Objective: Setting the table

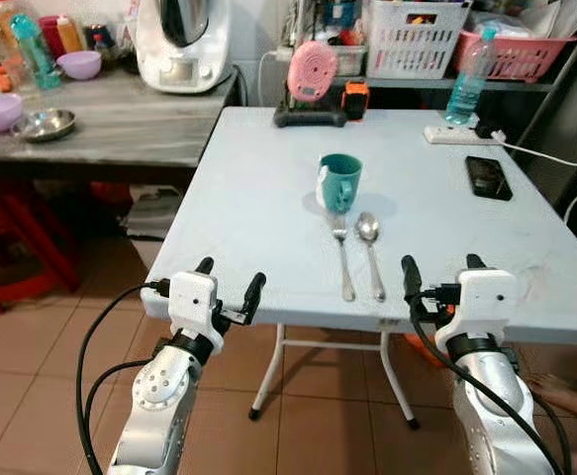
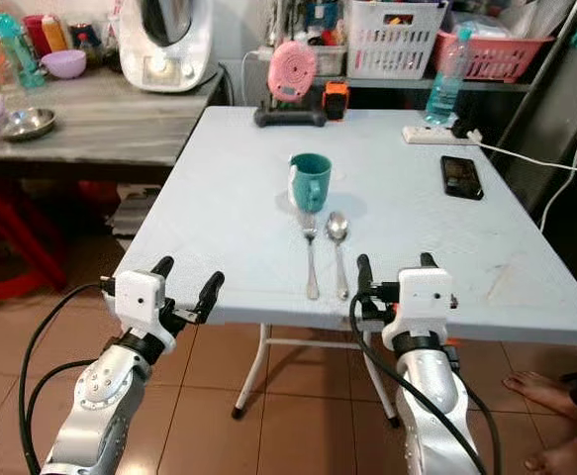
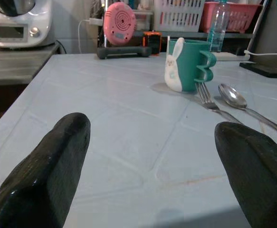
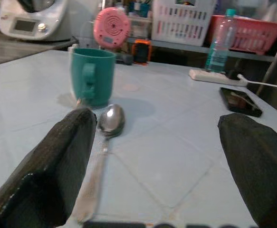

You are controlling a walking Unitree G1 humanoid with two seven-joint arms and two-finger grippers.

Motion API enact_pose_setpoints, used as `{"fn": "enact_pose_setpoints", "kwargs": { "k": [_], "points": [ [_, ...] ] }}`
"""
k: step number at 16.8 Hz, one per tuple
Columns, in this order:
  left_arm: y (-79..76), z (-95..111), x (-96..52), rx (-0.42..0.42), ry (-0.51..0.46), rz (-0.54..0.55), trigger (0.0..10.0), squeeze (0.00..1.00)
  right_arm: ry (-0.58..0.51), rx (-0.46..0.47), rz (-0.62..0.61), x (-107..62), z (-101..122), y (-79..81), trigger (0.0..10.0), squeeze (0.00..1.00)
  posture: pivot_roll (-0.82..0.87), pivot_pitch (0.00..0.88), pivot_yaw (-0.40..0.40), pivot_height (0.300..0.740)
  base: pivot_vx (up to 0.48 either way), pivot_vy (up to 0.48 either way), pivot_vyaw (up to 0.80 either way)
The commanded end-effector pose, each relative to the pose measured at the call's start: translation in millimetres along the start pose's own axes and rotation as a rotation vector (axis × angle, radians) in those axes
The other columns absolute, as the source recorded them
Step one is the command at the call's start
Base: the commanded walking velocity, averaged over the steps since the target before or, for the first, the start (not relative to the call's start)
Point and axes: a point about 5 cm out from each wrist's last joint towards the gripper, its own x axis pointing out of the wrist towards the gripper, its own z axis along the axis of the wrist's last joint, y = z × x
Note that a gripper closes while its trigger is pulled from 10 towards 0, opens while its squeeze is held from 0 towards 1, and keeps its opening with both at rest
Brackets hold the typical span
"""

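A teal mug (image 1: 339, 181) stands near the middle of the pale folding table (image 1: 248, 218). In front of the mug a fork (image 1: 342, 252) and a spoon (image 1: 370, 247) lie side by side, handles toward me. My left gripper (image 1: 231, 283) hovers open at the table's near left edge, nothing between its fingers. My right gripper (image 1: 443, 274) is open at the near edge, just right of the spoon's handle, and holds nothing. The left wrist view shows the mug (image 3: 186, 64) with a white rabbit figure on it, and the fork (image 3: 209, 97).
A black phone (image 1: 488, 177) lies on the table's right side by a power strip (image 1: 461, 135) and water bottle (image 1: 468, 77). A pink device (image 1: 312, 74) stands at the far edge. A counter (image 1: 100, 124) with bowls and an appliance lies to the left. Someone's bare feet (image 2: 550, 391) stand at lower right.
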Motion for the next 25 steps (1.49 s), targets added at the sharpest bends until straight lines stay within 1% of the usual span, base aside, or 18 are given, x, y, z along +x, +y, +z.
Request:
{"fn": "enact_pose_setpoints", "kwargs": {
  "k": [1, 10, 25],
  "points": [
    [3.5, 3.4, -0.6, 0.008, -0.011, -0.005, 10.0, 0.00, -0.011, 0.002, 0.015, 2.1, 3.3, 3.2, 10.0, 0.00, -0.04, 0.000, -0.014, 0.740, 0.000, 0.000, 0.00],
    [0.9, 3.7, -0.8, 0.000, -0.013, -0.034, 10.0, 0.00, -0.011, -0.001, 0.024, 1.9, 2.3, 4.1, 10.0, 0.00, -0.03, 0.000, -0.016, 0.740, 0.278, 0.000, 0.00],
    [-2.0, 2.9, 0.3, -0.012, -0.012, -0.042, 10.0, 0.00, -0.003, -0.005, 0.034, -0.8, 0.4, 5.6, 10.0, 0.00, -0.04, 0.000, -0.013, 0.740, 0.294, 0.000, 0.00]
  ]
}}
